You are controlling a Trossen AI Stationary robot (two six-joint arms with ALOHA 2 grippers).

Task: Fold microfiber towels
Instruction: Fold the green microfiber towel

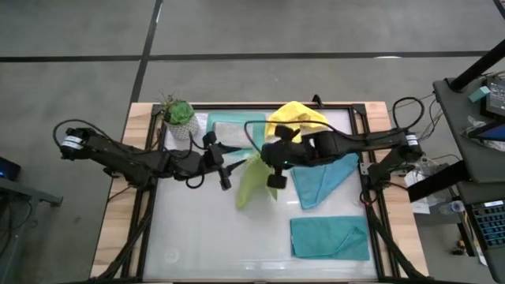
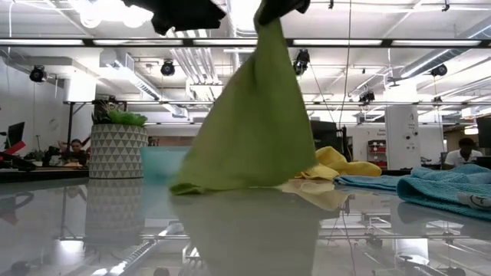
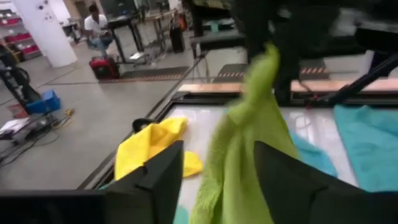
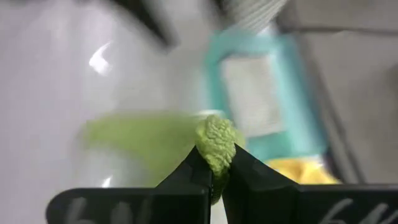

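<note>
My right gripper [image 1: 274,180] is shut on the lime green towel [image 1: 252,183] above the middle of the table. In the low view the towel [image 2: 253,123] hangs as a cone with its lower edge [image 2: 222,186] on the table. My left gripper [image 1: 225,175] is open just left of the towel. In the left wrist view its fingers [image 3: 163,171] stand on either side of the hanging towel [image 3: 249,149]; I cannot tell whether they touch it. A yellow towel [image 1: 296,117] lies bunched at the far edge. One teal towel [image 1: 323,177] lies spread out on the right. Another teal towel [image 1: 330,238] lies folded near the front. My right gripper pinches a bunched corner of the lime green towel [image 4: 216,144] between its two fingers, which come from above. The towel hangs below the fingers, drawn into a cone, with its lower edge [image 2: 222,186] resting on the table.
A potted plant [image 1: 178,118] stands at the far left corner. Beside it is a mint-green tray [image 1: 215,125] with a pale cloth inside. The table's near left part [image 1: 205,237] holds nothing. People sit in the room beyond the table.
</note>
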